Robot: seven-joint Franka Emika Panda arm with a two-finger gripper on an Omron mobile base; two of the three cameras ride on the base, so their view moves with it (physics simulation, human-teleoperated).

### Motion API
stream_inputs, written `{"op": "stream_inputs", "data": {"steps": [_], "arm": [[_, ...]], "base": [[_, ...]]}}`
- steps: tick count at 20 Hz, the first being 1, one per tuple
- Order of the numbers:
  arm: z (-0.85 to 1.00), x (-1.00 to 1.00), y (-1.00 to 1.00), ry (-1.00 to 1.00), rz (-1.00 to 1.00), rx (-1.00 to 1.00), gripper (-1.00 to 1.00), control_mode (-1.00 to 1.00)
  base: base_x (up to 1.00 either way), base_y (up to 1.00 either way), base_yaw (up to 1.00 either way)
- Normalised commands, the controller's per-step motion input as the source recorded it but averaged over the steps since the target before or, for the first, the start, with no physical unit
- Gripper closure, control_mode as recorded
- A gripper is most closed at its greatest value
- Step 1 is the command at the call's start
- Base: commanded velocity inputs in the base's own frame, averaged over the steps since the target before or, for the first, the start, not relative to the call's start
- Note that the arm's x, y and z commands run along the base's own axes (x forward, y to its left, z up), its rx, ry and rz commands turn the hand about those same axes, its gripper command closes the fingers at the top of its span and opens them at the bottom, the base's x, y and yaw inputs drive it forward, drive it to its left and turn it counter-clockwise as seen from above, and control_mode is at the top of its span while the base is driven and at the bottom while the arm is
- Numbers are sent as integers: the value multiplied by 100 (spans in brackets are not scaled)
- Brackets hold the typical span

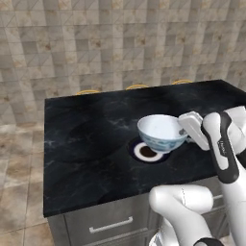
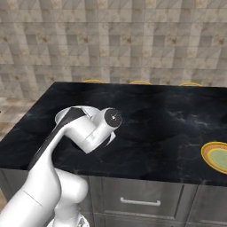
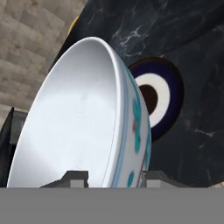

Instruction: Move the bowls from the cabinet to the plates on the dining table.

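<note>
The hand [image 3: 113,177] grips the rim of the white and blue-teal bowl [image 1: 161,132], one fingertip inside and one outside, holding it above the black marble surface [image 1: 86,139]. Just beneath the bowl lies a dark-rimmed plate [image 1: 146,152] with a white ring, probably the target, so the placing is not yet done. Well beyond the bowl, an orange-yellow plate [image 2: 216,156] is bare; the second bowl's delivery seemingly remains.

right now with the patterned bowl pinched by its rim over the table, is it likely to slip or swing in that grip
Probably somewhat. The bowl looks glazed and smooth, so the gripper, pinching only its rim, may let it slide. It hangs off to one side of the grip, so it could pivot. It looks rigid and ceramic-like, likely to chip if dropped onto the dark plate below.
</note>
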Motion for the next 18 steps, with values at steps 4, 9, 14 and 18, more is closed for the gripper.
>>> {"op": "stream_inputs", "data": {"steps": [4,9,14,18], "arm": [[-25,33,0,0,5,0,100,-100],[-17,33,0,0,4,0,100,-100],[-22,18,0,0,5,0,100,-100],[-33,3,0,0,3,0,100,-100]], "base": [[0,0,0],[0,0,0],[0,0,0],[0,0,0]]}}
